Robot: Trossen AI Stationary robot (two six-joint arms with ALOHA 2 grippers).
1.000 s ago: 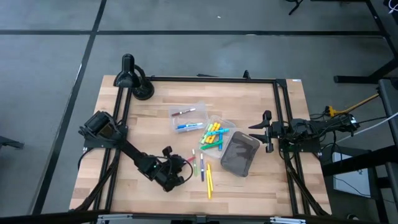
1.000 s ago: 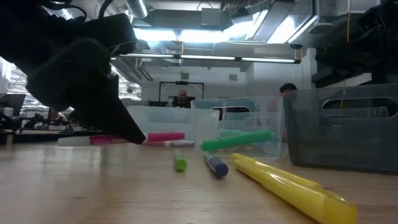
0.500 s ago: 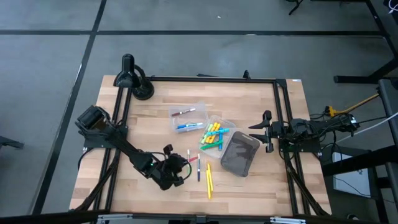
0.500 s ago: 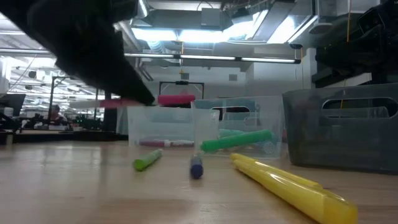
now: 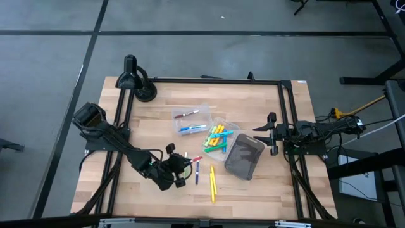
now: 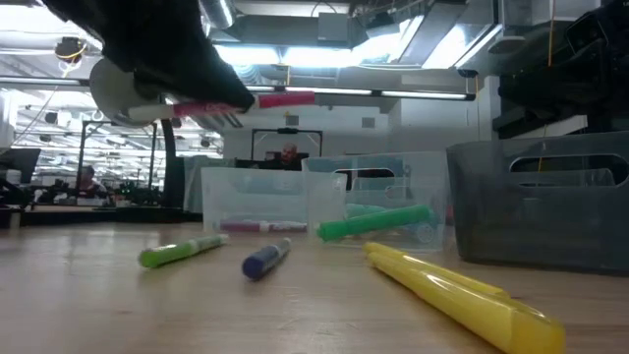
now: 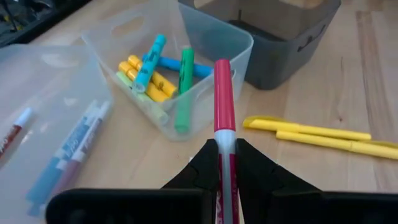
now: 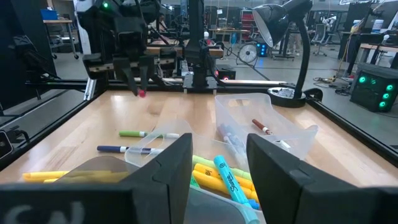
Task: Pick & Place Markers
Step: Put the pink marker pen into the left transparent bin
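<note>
Yellow highlighter pens (image 6: 462,292) lie nearest the table's front edge, two of them side by side on the pale wooden tabletop (image 5: 152,123), with a dark blue capped marker (image 6: 265,259) and a light green capped marker (image 6: 183,251) flat on the wood just beyond and to the left. Above those two, lifted clear of the table, the left gripper (image 5: 184,161) has its fingers clamped on a red-capped marker (image 7: 223,93), whose cap end sticks out past the fingertips toward the trays. Farther back stands a clear plastic tray (image 7: 242,42) holding yellow, cyan and green markers, one green marker (image 7: 183,89) leaning over its front wall. Touching it on the left side is a second clear plastic tray (image 5: 207,109) with a blue marker and a red-tipped white one lying in it. To the right of the trays sits the dark grey rectangular bin (image 5: 244,156). Beyond the bin, at the table's right edge, the right gripper (image 5: 273,134) waits above the wood with its fingers apart. A black desk lamp (image 5: 134,80) stands at the far left corner.
</note>
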